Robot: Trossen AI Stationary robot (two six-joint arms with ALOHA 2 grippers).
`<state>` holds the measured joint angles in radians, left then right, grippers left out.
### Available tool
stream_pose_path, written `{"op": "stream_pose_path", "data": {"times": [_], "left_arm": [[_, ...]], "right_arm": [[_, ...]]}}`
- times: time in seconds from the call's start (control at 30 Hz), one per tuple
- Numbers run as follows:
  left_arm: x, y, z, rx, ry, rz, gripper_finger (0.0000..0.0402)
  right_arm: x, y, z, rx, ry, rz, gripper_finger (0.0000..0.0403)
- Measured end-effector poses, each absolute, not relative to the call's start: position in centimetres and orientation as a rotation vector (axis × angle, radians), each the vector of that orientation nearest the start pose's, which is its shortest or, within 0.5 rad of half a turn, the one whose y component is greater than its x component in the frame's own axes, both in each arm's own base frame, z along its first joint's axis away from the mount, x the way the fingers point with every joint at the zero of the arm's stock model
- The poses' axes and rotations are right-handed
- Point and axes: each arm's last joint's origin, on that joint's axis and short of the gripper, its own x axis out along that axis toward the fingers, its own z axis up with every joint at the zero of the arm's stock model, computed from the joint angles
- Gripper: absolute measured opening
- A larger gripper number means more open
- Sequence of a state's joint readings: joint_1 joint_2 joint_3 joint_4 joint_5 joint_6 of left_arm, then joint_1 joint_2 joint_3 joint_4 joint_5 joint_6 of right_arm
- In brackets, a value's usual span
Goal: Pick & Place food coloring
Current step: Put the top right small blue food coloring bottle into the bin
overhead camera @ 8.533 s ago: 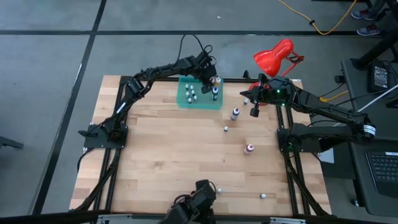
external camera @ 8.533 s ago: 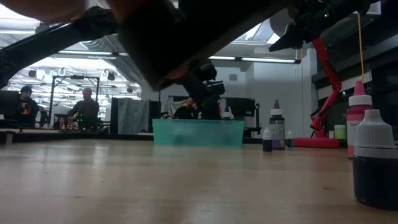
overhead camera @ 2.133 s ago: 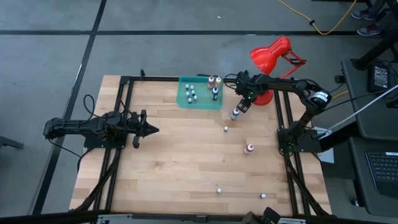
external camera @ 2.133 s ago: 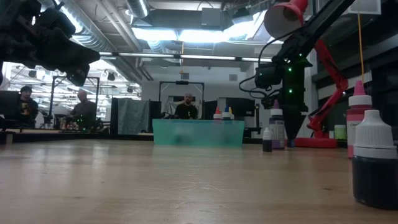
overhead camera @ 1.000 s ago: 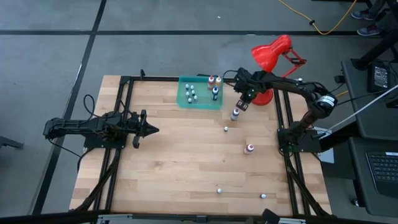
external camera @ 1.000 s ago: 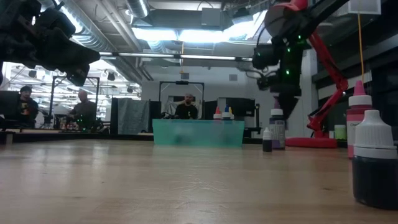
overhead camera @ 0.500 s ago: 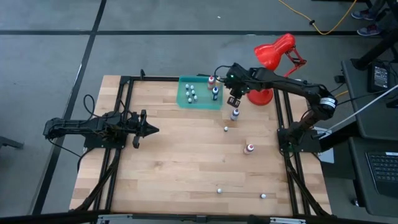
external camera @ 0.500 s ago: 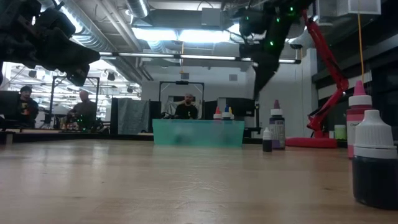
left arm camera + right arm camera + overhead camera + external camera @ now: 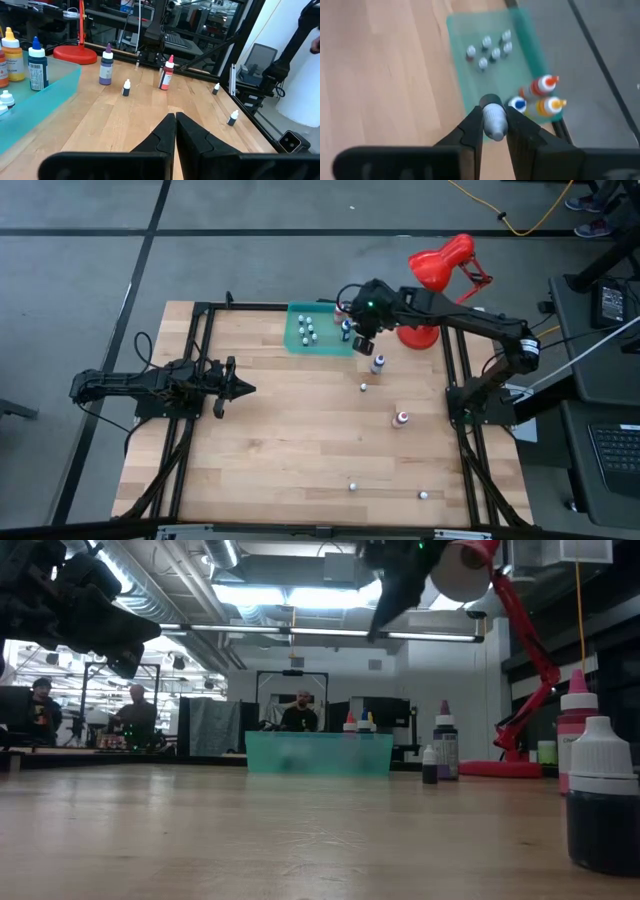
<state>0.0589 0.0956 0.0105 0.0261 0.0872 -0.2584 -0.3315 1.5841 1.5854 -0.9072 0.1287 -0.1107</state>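
Note:
My right gripper (image 9: 360,340) hangs high over the right end of the green tray (image 9: 322,345), shut on a tiny food coloring bottle (image 9: 493,120) with a greyish-white cap. In the tray stand several tiny bottles (image 9: 490,50) and three taller ones (image 9: 540,97). On the wood stand a purple bottle (image 9: 378,363), a pink one (image 9: 401,419) and tiny ones (image 9: 363,387) (image 9: 352,485) (image 9: 423,495). My left gripper (image 9: 245,389) waits shut at the table's left, holding nothing. My right gripper pinches the tiny bottle by its pale cap (image 9: 494,125) between its two fingers (image 9: 474,127). The fingers point down from above. The bottle's dark body (image 9: 490,100) shows beyond the fingertips, lifted clear over the tray.
A red desk lamp (image 9: 440,270) stands at the table's far right corner. The black frame rails (image 9: 190,450) run along the table's left and right sides. Bare wood (image 9: 290,430) lies in the middle. People (image 9: 135,710) show in the room behind.
My right gripper has risen from beside the purple bottle and gone toward the table's left, over the tray's right end, carrying the tiny bottle lifted clear. The purple bottle and the tiny one next to it have stayed put.

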Motion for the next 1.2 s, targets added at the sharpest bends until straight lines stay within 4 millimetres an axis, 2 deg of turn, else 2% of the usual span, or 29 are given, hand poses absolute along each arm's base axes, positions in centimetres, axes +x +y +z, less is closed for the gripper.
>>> {"op": "stream_pose_path", "data": {"times": [0.13, 0.27, 0.4, 0.53, 0.73, 1.0, 1.2], "left_arm": [[10.3, 0.4, 16.2, -0.263, 0.062, -0.02, 0.0007], [10.3, 0.4, 16.2, -0.263, 0.062, -0.02, 0.0007], [10.3, 0.4, 16.2, -0.263, 0.062, -0.02, 0.001], [10.3, 0.4, 16.2, -0.263, 0.062, -0.02, 0.001], [10.3, 0.4, 16.2, -0.263, 0.062, -0.02, 0.0006], [10.3, 0.4, 16.2, -0.263, 0.062, -0.02, 0.0011], [10.3, 0.4, 16.2, -0.263, 0.062, -0.02, 0.0006]], "right_arm": [[31.7, -11.0, 36.8, -0.019, 0.882, -0.366, 0.007], [33.7, -11.7, 37.9, -0.034, 0.852, -0.328, 0.0073], [35.9, -12.6, 37.5, -0.082, 0.898, -0.299, 0.0072], [37.9, -13.4, 35.2, -0.123, 0.974, -0.261, 0.0074], [40.5, -14.9, 29.8, -0.135, 1.119, -0.217, 0.0074], [42.4, -17.7, 24.3, -0.136, 1.2, -0.198, 0.0077], [42.9, -19.7, 21.6, -0.119, 1.208, -0.187, 0.0079]]}}
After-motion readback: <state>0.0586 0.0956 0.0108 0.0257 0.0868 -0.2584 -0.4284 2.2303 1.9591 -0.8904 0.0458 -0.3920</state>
